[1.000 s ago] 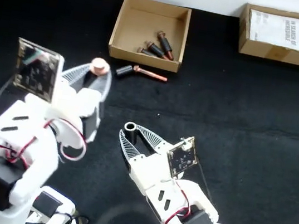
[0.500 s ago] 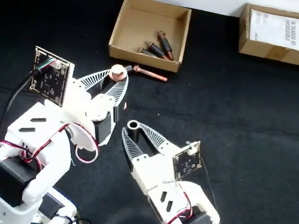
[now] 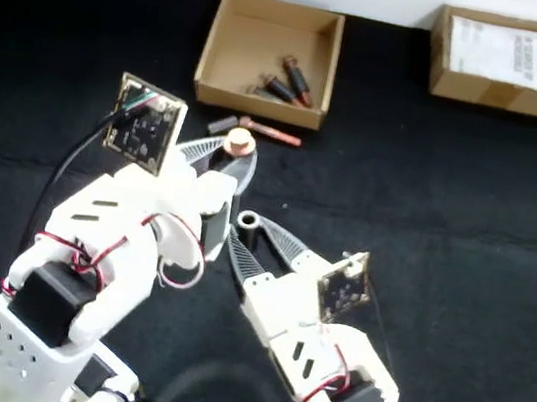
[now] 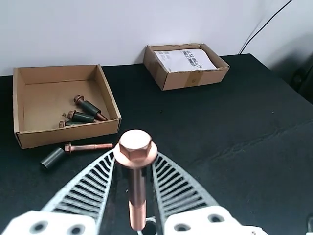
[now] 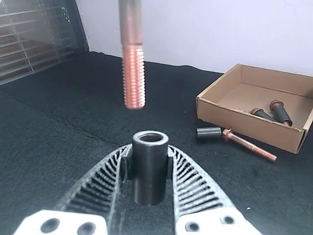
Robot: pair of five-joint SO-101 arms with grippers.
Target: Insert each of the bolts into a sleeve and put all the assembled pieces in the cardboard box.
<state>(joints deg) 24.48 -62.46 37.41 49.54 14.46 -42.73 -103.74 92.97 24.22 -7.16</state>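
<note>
While left fingers clamp bolt thread-down | right fingers pinch sleeve bore-up just beneath | nearly lined up for insertion

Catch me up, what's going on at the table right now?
The left gripper holds a copper-coloured hex-head bolt upright, thread down, just above the dark metal cylindrical sleeve that the right gripper holds upright. The bolt tip hangs close above the sleeve's open top, not yet in. Three assembled pieces lie in the open cardboard box; one loose copper bolt and one loose dark sleeve lie on the black table beside it.
</note>
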